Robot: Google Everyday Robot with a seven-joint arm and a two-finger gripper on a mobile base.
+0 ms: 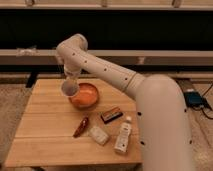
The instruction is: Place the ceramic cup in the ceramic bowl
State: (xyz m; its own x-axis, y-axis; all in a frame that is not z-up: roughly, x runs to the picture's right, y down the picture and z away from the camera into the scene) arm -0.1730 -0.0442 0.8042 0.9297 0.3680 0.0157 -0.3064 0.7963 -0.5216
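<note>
The ceramic cup [69, 89] is hanging off the counter, about upright, its greyish mouth open upward to the camera, right at the 9 o'clock rim of the ceramic bowl [86, 96]. The claw [70, 81] is coming down onto it from 12 o'clock and is gripping it near the top edge, closed narrow around the cup's wall. The cup is overlapping the bowl's left rim, though whether it is touching is hard to tell.

To do this step well, I judge the cup is needing a short shift toward 3 o'clock, so that its base is sitting over the lighter orange middle rather than over the rim. It is already about upright and is needing to stay so while lowering, or it may roll inside. A slow descent is wise, since ceramic on ceramic can chip, and a knock on the rim could slide the bowl across the counter [45, 145].

The arm [107, 74] is arching in from 3 o'clock above the bowl. Toward 5 o'clock of the bowl a dark bar [111, 114], a reddish pouch [81, 127], a pale packet [99, 135] and a white bottle [123, 136] are lying well apart from the work.
</note>
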